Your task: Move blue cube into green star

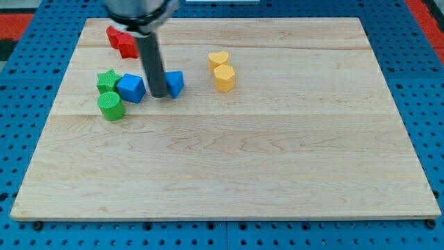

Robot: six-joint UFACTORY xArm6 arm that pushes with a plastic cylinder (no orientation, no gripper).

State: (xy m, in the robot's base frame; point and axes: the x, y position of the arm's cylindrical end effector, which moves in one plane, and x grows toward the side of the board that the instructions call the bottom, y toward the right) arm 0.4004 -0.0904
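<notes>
My tip [159, 94] resting just right of blue cube [131, 88], cube touching green star [107, 80], pale wood-grain counter [229, 160], no pincer showing.

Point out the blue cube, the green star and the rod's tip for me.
blue cube [130, 88]: camera view, on its top face.
green star [107, 80]: camera view, on its top face.
my tip [159, 94]: camera view, at the rod's very end, just to the view's right of the blue cube.
</notes>
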